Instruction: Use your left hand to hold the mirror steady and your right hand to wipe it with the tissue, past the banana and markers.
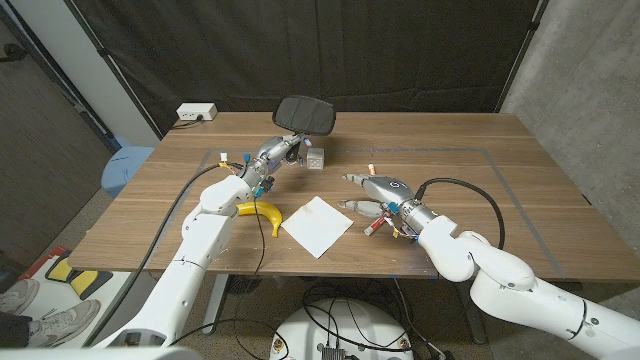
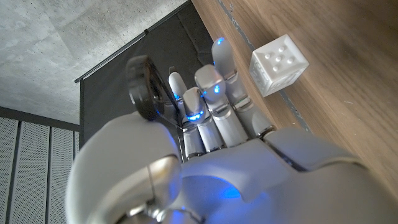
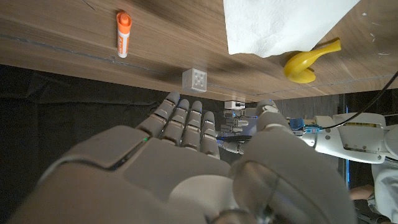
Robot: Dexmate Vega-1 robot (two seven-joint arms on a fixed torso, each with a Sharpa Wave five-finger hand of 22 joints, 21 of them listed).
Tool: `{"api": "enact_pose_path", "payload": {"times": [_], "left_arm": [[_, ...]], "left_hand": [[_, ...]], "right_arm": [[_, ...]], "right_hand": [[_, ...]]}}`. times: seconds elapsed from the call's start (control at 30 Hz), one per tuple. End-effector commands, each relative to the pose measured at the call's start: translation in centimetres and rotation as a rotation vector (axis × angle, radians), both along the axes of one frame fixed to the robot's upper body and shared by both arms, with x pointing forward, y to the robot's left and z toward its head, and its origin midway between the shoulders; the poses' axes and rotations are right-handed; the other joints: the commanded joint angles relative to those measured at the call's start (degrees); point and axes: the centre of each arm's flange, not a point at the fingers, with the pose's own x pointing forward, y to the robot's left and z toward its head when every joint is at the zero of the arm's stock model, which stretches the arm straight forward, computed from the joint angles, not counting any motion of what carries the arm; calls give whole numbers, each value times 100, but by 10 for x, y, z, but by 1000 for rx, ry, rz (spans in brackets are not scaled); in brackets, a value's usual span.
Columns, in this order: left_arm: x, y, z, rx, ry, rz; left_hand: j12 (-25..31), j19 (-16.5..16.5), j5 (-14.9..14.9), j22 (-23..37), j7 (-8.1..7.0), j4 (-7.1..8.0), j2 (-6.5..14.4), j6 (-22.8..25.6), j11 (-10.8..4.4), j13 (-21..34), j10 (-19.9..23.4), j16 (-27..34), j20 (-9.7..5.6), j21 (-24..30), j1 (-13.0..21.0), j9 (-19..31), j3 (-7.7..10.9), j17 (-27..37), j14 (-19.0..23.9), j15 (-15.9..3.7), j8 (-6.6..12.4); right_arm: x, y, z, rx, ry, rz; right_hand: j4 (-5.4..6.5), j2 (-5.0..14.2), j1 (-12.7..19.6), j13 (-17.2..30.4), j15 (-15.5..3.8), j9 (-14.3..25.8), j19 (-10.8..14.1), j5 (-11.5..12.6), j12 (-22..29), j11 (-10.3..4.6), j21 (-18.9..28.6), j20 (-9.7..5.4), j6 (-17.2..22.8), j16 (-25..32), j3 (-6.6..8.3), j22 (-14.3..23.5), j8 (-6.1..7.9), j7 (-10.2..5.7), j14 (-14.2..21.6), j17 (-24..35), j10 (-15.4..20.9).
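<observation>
Table [image 1: 520, 190] matt wood grain; tissue [image 1: 317, 226] white paper; hand [image 1: 372, 193] glossy grey plastic; mirror [image 1: 305, 114] dark.

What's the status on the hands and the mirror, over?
Left hand at the mirror, grip unclear. Right hand open, hovering; tissue untouched on the table. Banana beside the tissue, marker under the right hand.

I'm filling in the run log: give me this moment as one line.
left hand at mirror, grip unclear | right hand open, over markers | tissue untouched on table | banana beside tissue
</observation>
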Motion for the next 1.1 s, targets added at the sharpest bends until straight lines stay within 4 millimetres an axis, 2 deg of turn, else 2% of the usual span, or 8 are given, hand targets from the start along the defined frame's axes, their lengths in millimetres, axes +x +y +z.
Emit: {"api": "enact_pose_path", "payload": {"times": [0.03, 0.7, 0.83, 1.1], "left_arm": [[-4, 6, -2, -7, 6, 15], [-4, 3, -3, -15, 10, -2], [-4, 3, -3, -20, 10, -3], [0, 4, -4, -28, 23, -3]], "left_hand": [[19, 53, -21, -13, 19, -9, 26, 40, -275, 18, -230, 82, -588, 54, -32, -23, 49, 15, -56, 8, 33], [16, 17, -87, -118, 10, -16, 40, 13, -288, 18, -231, 326, -588, 175, -77, -66, 121, 6, -145, 9, 103], [15, 14, -95, -143, 27, -16, 42, 8, -287, 19, -242, 356, -586, 184, -83, -60, 130, 5, -151, 9, 119], [18, 1, -117, -189, 21, -20, 48, 10, -290, 17, -227, 431, -588, 222, -95, -88, 154, 3, -173, 10, 141]], "right_arm": [[2, 25, -5, -106, -5, 22], [6, 48, -13, -234, -2, 43], [10, 51, -15, -254, 12, 39], [18, 58, -21, -300, 48, 28]], "right_hand": [[-50, -6, 87, 6, 5, 32, -25, 50, -15, -11, -26, 24, -38, -8, -3, 11, -33, 3, -60, 15, -51], [-86, 32, 235, 9, 29, 33, -43, 72, -15, -38, -38, 85, -124, 5, 2, 9, -24, -25, -142, 14, -172], [-50, -30, 171, 10, 48, 32, -64, 60, -8, 2, -48, 127, -153, 14, -63, 9, -24, -34, -168, 25, -196], [-11, -85, 104, 11, 52, 32, -78, 50, -7, -13, -57, 153, -243, 21, -132, 9, -41, -38, -197, 34, -242]]}}
